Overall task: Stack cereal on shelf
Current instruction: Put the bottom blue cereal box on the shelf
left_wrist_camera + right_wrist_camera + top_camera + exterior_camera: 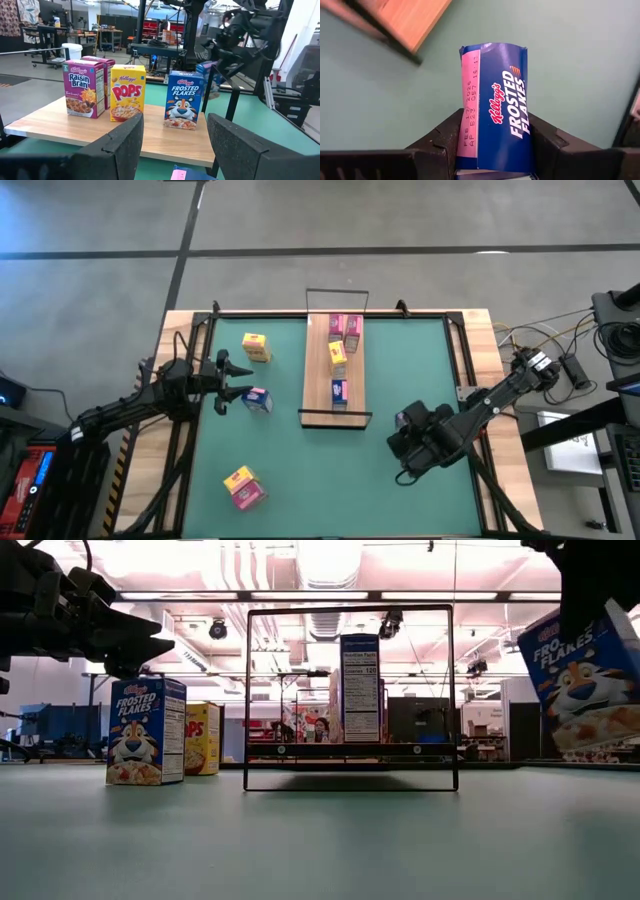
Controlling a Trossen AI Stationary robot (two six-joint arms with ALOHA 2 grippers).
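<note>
Clamping a blue Frosted Flakes box point(495, 107) between its fingers point(440, 140), the right hand point(412, 442) hangs over the green worktop point(290, 470) at about four o'clock from the shelf point(318, 370) — near its end rail, clear of it. The shelf carries four cereal boxes point(341, 355) in a row; the left hand point(237, 377) — fingers spread wide — sits just beside another blue box point(258, 400) at nine o'clock.

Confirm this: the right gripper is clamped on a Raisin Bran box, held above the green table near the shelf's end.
Not quite. The right gripper is clamped on a Frosted Flakes box, as the right wrist view shows. The rest holds: it is above the green table, near the shelf.
</note>
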